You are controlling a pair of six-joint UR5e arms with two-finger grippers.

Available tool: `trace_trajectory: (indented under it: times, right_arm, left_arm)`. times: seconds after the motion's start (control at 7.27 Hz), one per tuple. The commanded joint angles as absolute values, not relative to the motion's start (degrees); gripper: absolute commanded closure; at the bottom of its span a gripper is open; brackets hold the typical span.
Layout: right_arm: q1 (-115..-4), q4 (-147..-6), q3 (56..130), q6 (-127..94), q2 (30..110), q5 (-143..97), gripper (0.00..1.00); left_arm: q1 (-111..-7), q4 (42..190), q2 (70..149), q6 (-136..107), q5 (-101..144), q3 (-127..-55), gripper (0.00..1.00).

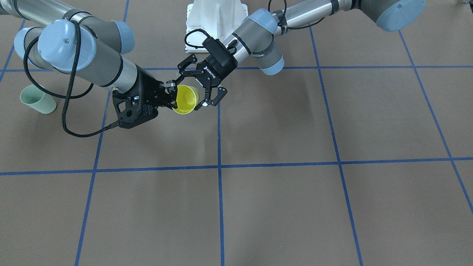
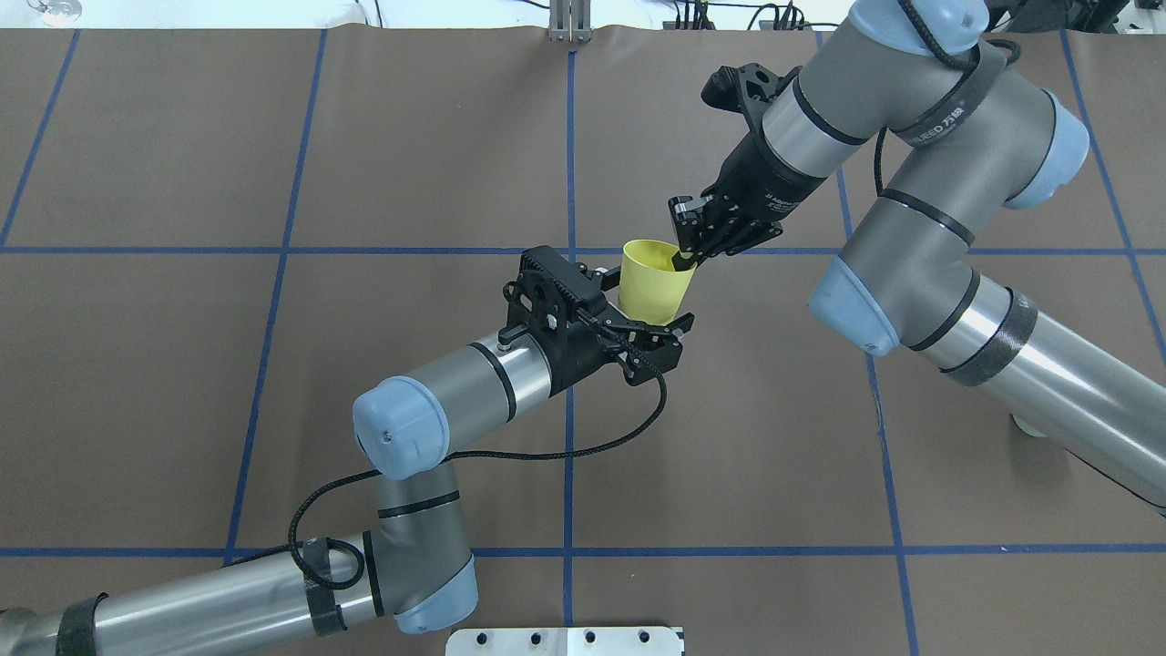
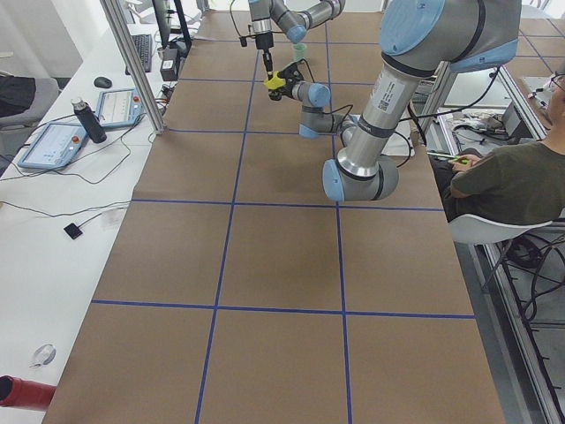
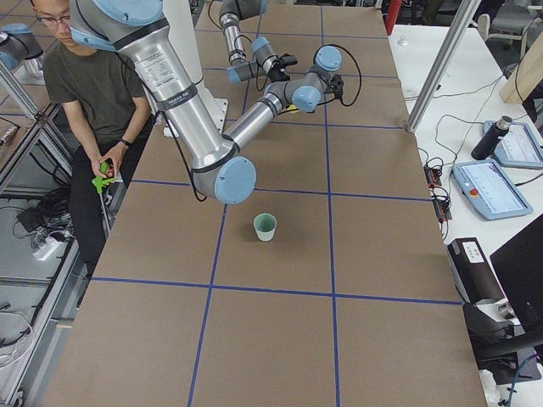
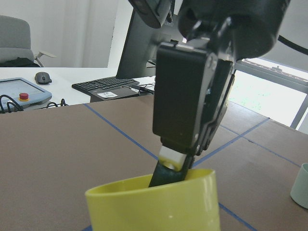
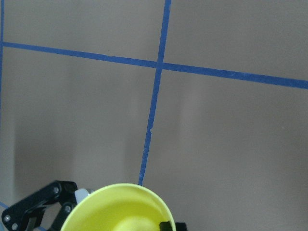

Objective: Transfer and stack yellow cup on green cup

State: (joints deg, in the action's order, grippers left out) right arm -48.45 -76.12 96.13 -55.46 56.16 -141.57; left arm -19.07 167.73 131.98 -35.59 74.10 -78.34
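right tool [image 2: 683, 261] pinches rim of yellow cup [image 2: 651, 284]

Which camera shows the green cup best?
Exterior right: the green cup stands upright, whole and unblocked. Front-facing shows it larger but tucked beside the right arm. Overhead nearly hides it under that arm. Exterior left shows it tiny and far, left wrist crops it at the edge, and right wrist misses it.

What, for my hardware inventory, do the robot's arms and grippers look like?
The left arm and right arm are silver-grey tubes with pale blue joint caps, black bands and black braided cables. The left gripper is black with linked jaws and white ROBOTIQ lettering; the right gripper is black too.
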Motion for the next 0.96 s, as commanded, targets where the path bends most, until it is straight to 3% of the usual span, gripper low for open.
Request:
trace_trajectory:
  times: [0.0, 0.28, 0.69, 0.83]
  right_arm:
    - [-54.54, -76.11, 98.33, -54.94, 60.87, -144.38, 1.00]
    - [-60.45, -76.11, 106.91, -55.11, 70.43, -141.54, 1.00]
    - [-60.73, -74.98, 122.21, -54.58, 89.24, -126.84, 1.00]
    - [-60.91, -66.44, 123.47, -54.67, 98.52, -125.52, 1.00]
  left_arm:
    - [-19.25, 169.45, 131.66, -35.68, 74.09, -78.57, 0.00]
    - [-19.25, 169.45, 131.66, -36.04, 74.09, -78.58, 0.00]
    - [-19.25, 169.45, 131.57, -35.86, 70.94, -77.96, 0.00]
    - [-19.34, 169.37, 131.57, -35.86, 70.75, -77.87, 0.00]
